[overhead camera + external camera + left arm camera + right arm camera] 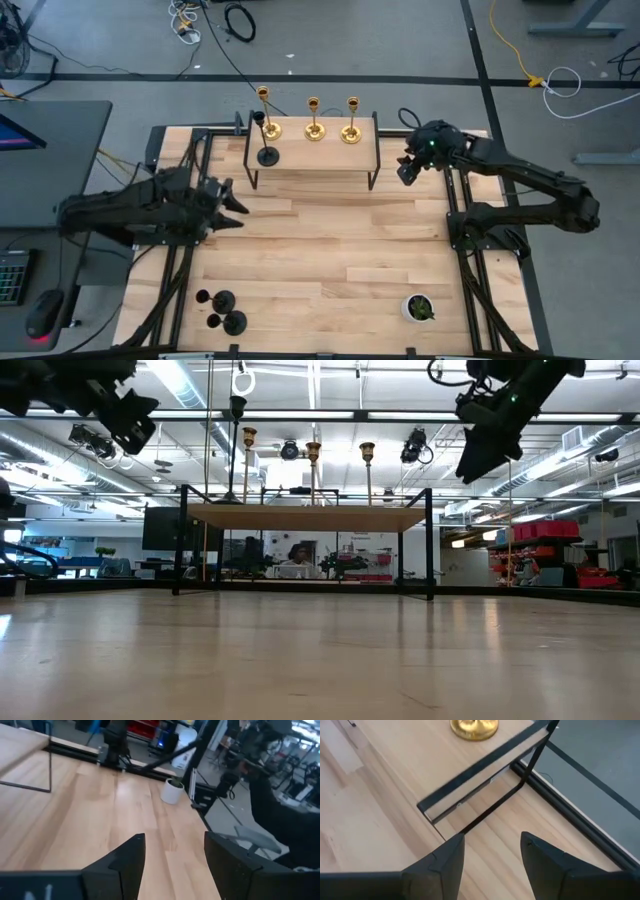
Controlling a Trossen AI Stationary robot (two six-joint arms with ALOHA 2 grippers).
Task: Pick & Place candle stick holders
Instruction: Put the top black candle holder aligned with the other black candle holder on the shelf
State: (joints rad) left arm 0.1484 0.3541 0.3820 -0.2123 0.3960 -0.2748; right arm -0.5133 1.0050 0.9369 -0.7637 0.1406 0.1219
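Three gold candle stick holders (314, 120) and one black holder (267, 152) stand on a small raised shelf (330, 158) at the far side of the wooden surface (330, 250), while two more black holders (222, 310) wait at the near left corner. The left gripper (232, 205) hovers over the surface's left side, jaws spread apart and empty. The right gripper (407, 168) hangs just beside the shelf's right end, jaws likewise parted with nothing between them.

The shelf looks crowded. A fresh holder brought in could clip the slim stems already standing there, and these narrow pieces seem likely to topple at a nudge. The black holder sits at the shelf's near left edge, where a bump might send it off. The near pair stand close together, so jaws closing on one may knock its neighbour. A small white plant pot (419, 307) sits near right, well apart.
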